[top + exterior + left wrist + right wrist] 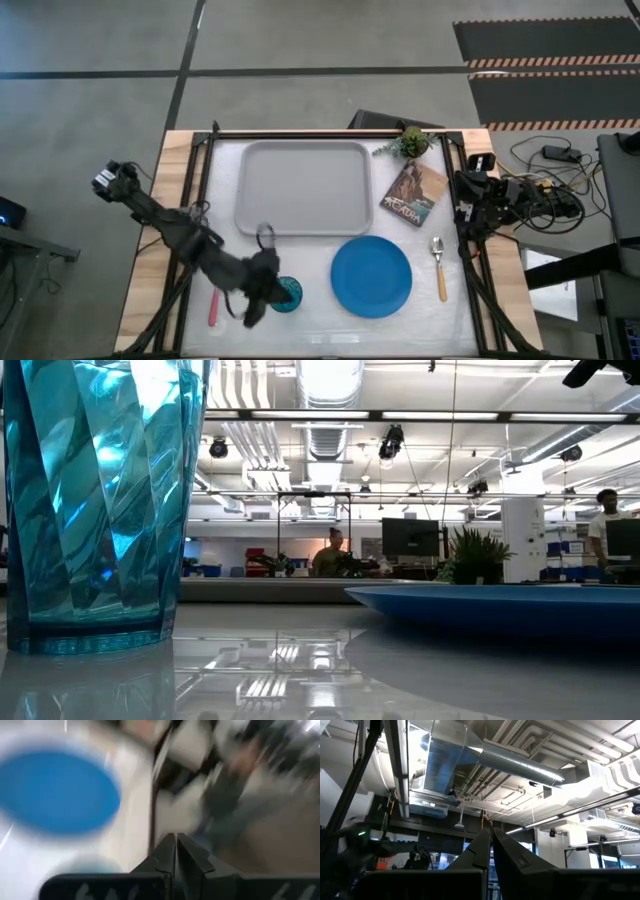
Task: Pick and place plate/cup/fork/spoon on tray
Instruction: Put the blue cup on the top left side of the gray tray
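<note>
The teal cup [288, 295] stands upright on its base near the table's front edge; it fills the left of the low view [95, 500]. My left gripper [268, 292] is shut, high above the cup, blurred in its wrist view [175, 851]. The blue plate [371, 277] lies flat to the right of the cup. The pink-handled fork [213, 307] lies at the front left. The orange-handled spoon [439, 268] lies right of the plate. The grey tray [300, 187] lies empty at the back. My right gripper [491, 845] is shut, at the table's right edge.
A small potted plant [412, 142] and a brownish picture card [412, 193] sit right of the tray. Cables and gear [545, 195] lie beyond the table's right edge. People show in the room beyond the table [330, 550].
</note>
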`<state>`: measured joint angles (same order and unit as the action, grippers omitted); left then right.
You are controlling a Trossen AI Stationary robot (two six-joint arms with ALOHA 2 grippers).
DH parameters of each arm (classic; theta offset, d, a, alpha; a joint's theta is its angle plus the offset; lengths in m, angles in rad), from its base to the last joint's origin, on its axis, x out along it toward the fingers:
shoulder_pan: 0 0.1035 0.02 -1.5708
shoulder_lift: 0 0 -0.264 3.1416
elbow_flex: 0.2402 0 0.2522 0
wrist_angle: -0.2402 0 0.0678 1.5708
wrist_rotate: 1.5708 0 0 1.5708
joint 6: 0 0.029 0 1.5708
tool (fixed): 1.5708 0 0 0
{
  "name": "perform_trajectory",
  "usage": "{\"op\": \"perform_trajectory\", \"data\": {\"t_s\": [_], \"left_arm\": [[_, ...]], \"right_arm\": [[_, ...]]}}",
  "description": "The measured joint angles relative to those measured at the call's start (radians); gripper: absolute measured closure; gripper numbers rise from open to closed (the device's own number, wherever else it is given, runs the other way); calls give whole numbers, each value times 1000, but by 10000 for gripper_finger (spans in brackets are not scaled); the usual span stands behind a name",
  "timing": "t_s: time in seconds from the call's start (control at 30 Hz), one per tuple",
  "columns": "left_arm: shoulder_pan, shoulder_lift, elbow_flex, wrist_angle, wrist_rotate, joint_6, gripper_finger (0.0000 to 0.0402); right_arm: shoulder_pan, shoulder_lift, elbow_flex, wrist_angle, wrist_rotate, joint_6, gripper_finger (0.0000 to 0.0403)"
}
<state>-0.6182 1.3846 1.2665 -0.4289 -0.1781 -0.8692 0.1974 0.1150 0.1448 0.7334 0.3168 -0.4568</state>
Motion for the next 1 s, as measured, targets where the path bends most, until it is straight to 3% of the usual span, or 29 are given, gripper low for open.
{"op": "perform_trajectory", "data": {"t_s": [0.13, 0.23, 0.47, 0.73, 1.0], "left_arm": [[-8, 77, 109, -323, 58, -190, 402], [-8, 129, 180, -448, 97, -222, 402], [-3, 197, 336, -446, 88, -123, 401], [0, 311, 416, -519, 72, -75, 401], [2, 337, 498, -515, 46, -38, 401]], "right_arm": [[0, 0, 0, -3, 0, 0, 394], [0, 0, 0, -3, 1, 3, 394], [0, 2, -1, -18, 2, 3, 394], [0, 5, -1, -19, 25, 3, 394], [0, 6, -1, -22, 54, 6, 394]]}}
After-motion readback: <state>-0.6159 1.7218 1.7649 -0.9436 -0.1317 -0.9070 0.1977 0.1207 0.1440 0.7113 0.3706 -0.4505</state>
